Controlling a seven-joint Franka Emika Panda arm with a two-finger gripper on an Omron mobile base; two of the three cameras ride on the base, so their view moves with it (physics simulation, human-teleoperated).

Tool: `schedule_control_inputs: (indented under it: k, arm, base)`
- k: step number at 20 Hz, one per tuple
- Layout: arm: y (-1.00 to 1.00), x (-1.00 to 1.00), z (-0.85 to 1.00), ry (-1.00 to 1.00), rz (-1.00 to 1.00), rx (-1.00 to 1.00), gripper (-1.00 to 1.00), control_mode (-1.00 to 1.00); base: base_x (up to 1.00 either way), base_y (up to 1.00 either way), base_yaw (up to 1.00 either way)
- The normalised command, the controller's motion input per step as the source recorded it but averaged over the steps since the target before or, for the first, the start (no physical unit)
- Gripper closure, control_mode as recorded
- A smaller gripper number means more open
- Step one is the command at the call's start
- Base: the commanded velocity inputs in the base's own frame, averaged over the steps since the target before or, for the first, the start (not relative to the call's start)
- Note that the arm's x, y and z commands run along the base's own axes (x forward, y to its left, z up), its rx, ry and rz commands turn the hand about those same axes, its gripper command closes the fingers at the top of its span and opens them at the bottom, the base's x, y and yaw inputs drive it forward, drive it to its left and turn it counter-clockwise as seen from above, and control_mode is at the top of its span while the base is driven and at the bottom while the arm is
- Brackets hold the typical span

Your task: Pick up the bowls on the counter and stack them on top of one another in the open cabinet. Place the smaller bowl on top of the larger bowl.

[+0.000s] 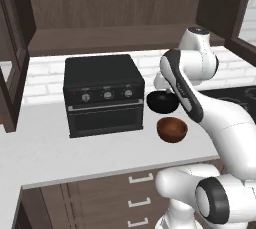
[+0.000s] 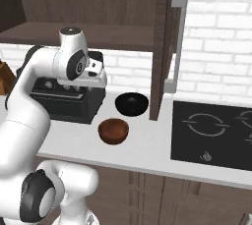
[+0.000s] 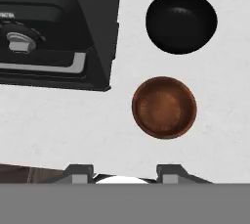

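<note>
Both bowls sit upright on the white counter (image 3: 49, 125), untouched. In the hand view the black bowl (image 3: 181, 21) lies at about one o'clock from the frame's middle, and the brown bowl (image 3: 164, 106) sits just below it at about four o'clock, the two near each other but apart. A black toaster oven (image 3: 53, 27) stands at ten o'clock, close beside them.

The gripper (image 3: 125, 171) hangs high above the counter with nothing between its tips; they stand partly apart, neither wide nor pinched.

The open cabinet (image 1: 100, 38), with its bare wood shelf, is up at twelve o'clock in the left base view, above the oven.

The black bowl likely has to go up first, as it is the larger. The risks from here: the rim is glossy and curved, so a grasp off the edge could slip; the descent passes close to the oven's side and the brown bowl, either of which could be knocked; and the lift could clip the shelf's front edge.
</note>
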Motion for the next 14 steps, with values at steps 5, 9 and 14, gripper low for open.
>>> schedule_control_inputs:
  k: [5, 9, 14]
  arm:
    - [-0.31, 0.00, -0.36, 0.10, -0.05, 0.00, -1.00, -1.00]
    - [-0.97, 0.00, -0.81, 0.14, -0.21, 0.01, -1.00, -1.00]
    - [-1.00, 0.08, -0.83, 0.11, -0.31, 0.08, -1.00, -1.00]
  base:
    - [0.00, 0.00, 0.00]
    - [0.00, 0.00, 0.00]
    - [0.00, 0.00, 0.00]
